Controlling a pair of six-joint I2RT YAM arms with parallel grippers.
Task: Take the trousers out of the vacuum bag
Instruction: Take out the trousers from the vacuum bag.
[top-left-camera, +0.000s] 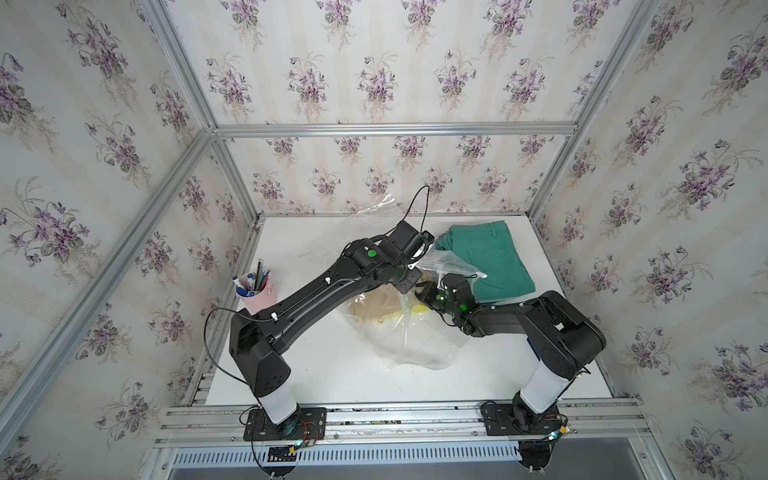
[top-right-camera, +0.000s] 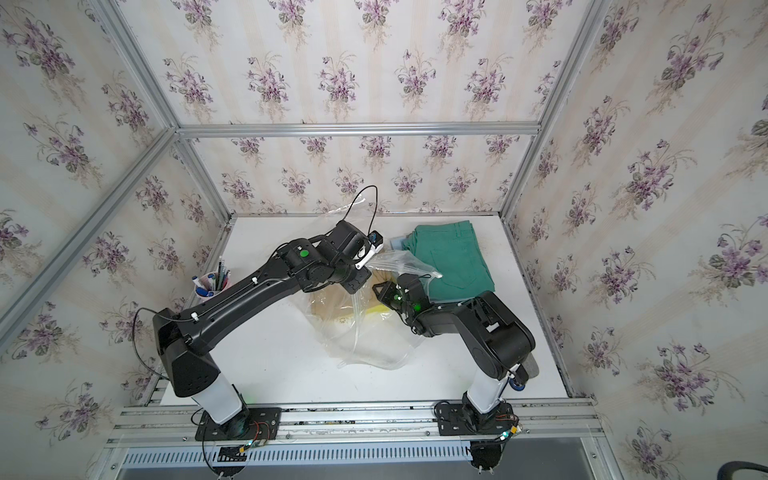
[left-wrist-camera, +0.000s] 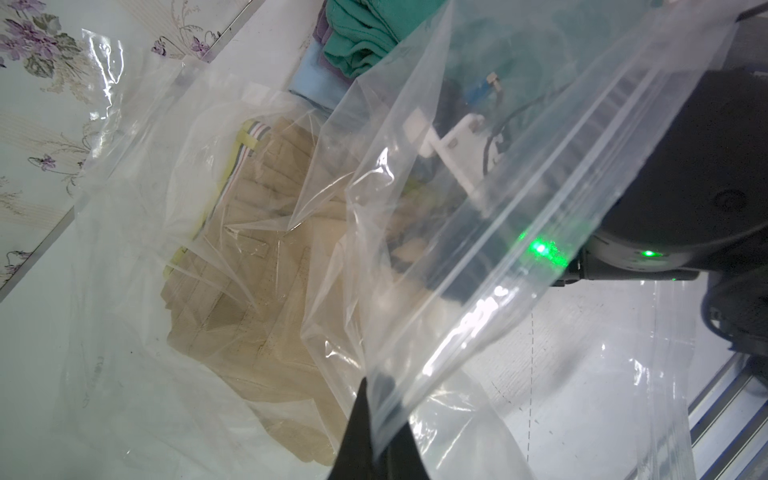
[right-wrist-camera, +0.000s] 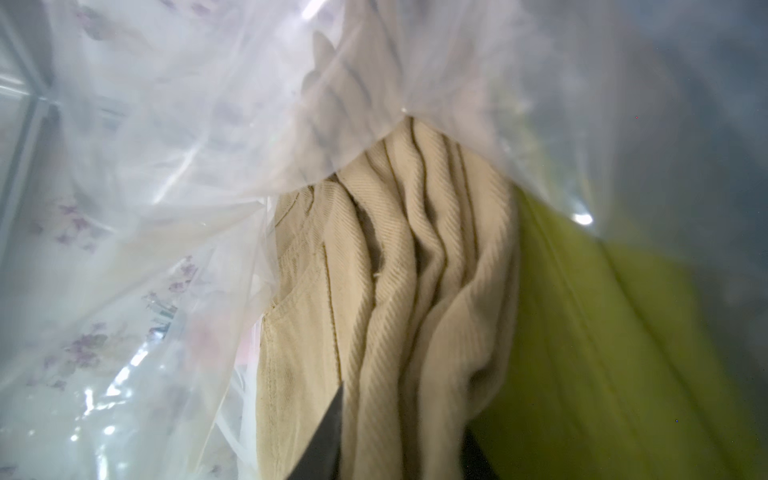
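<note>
Left wrist, claw: left gripper (left-wrist-camera: 376, 411) clenched on the zip-seal edge of the vacuum bag (left-wrist-camera: 540, 208), holding that flap raised.
Left wrist, inside the bag: khaki trousers (left-wrist-camera: 257, 316) lie flat under the film; yellow trousers (left-wrist-camera: 245, 141) show a striped waistband along their edge.
Left wrist, outside: teal trousers (left-wrist-camera: 361, 45) stacked on a light blue garment (left-wrist-camera: 311, 79), just beyond the bag's mouth.
Right wrist, claw: right gripper (right-wrist-camera: 399, 444) inside the bag, fingers either side of a bunched khaki fold; cannot tell whether it is clamped.
Right wrist, beside: yellow cloth touches the khaki.
Top views, edges: pen cup (top-left-camera: 255, 291) at the table's left edge; teal stack near the far right corner.
Top views, open room: white table (top-left-camera: 332, 374) bare along the front, between the arm bases.
Room: floral wallpaper (top-left-camera: 374, 83), aluminium frame (top-left-camera: 395, 129).
</note>
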